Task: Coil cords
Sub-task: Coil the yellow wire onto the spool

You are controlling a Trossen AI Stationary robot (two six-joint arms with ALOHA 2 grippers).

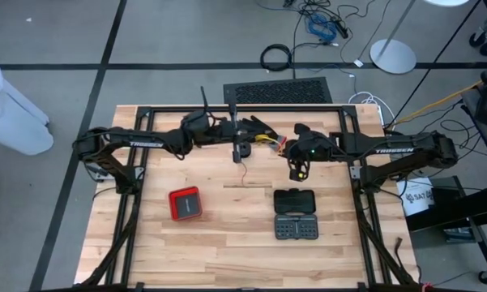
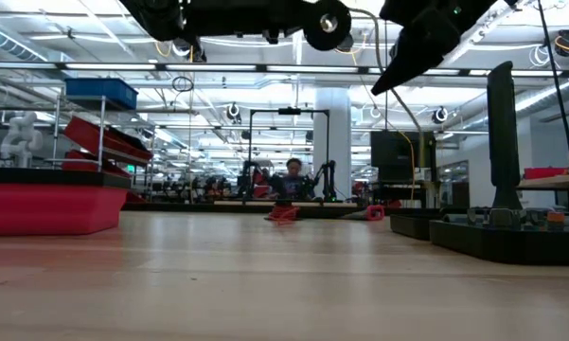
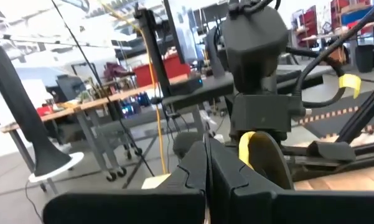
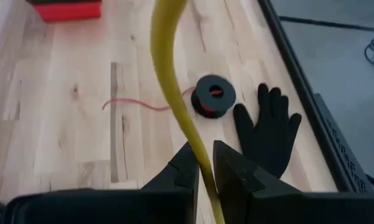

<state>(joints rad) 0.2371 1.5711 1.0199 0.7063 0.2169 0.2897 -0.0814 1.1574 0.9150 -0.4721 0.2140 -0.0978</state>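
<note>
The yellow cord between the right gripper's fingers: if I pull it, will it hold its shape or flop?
Probably floppy: the yellow cord bends in a long curve rather than running straight. It looks smooth, so it may slide between the right gripper fingers, which stand slightly apart around it. It seems light for its length, since it hangs free above the table.

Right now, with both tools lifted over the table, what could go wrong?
1. The yellow cord sits between the right tool fingers, which look slightly parted; it may slip out.
2. The reddish cord tail trails loose from the black spool and might snag.
3. The left tool, shut, hovers close to the right arm; they could collide.
</note>
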